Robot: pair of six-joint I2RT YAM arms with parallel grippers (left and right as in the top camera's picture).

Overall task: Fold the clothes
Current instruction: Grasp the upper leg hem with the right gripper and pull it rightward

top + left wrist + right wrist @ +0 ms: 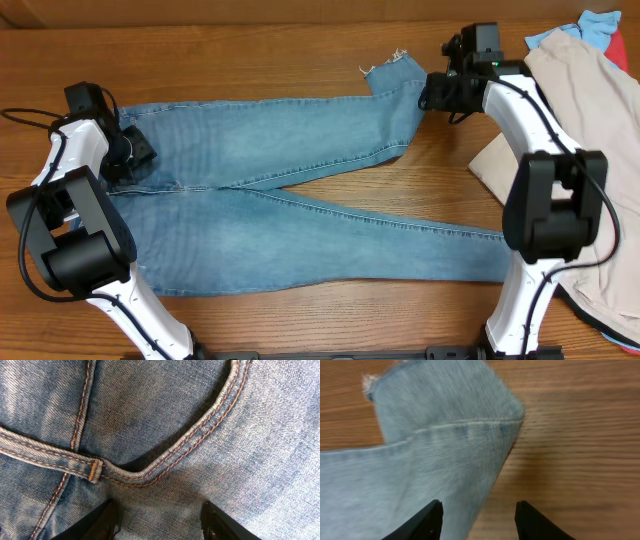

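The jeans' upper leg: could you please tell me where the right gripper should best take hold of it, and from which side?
Probably at the doubled-back end of the upper leg, on its fold, coming in from the bare table side. The cloth there is doubled and firm, unlike the frayed hem, and the open right gripper hangs right beside it.

In my overhead view, the wooden table [300,40] carries a pale beige garment [590,100] heaped along its right edge. At the far right corner I see a bright-blue garment [597,22] lying against a red garment [628,45].
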